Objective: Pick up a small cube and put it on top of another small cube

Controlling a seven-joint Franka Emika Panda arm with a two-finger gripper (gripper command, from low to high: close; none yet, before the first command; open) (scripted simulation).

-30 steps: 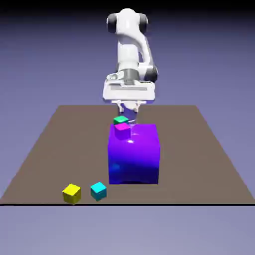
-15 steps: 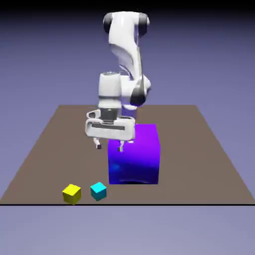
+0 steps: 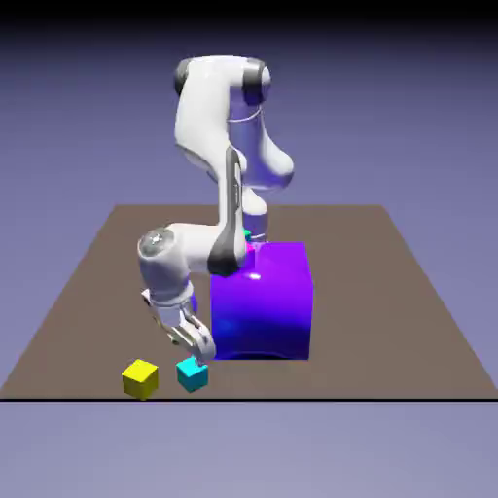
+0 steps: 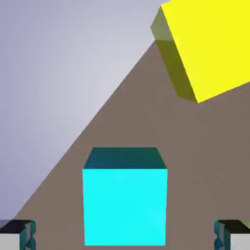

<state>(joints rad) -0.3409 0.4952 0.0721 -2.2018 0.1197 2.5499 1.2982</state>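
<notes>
The small cyan cube sits near the table's front edge, at the exterior view's left of the big purple block. My gripper hangs just above it, tilted, with its jaws wide open. In the hand view the cyan cube fills the space between the two grey fingertips, with a gap on each side, and nothing is held by my gripper. The small green cube shows only as a sliver behind the forearm, beyond the purple block.
A small yellow cube lies close to the cyan one on the exterior view's left, and shows as the yellow cube in the hand view. The big glossy purple block stands just right of the arm. A small magenta cube peeks out at the block's top far corner.
The arm has swung from above the purple block down toward the front, to the exterior view's left, stopping over the cyan cube. The jaws have stayed wide open.
</notes>
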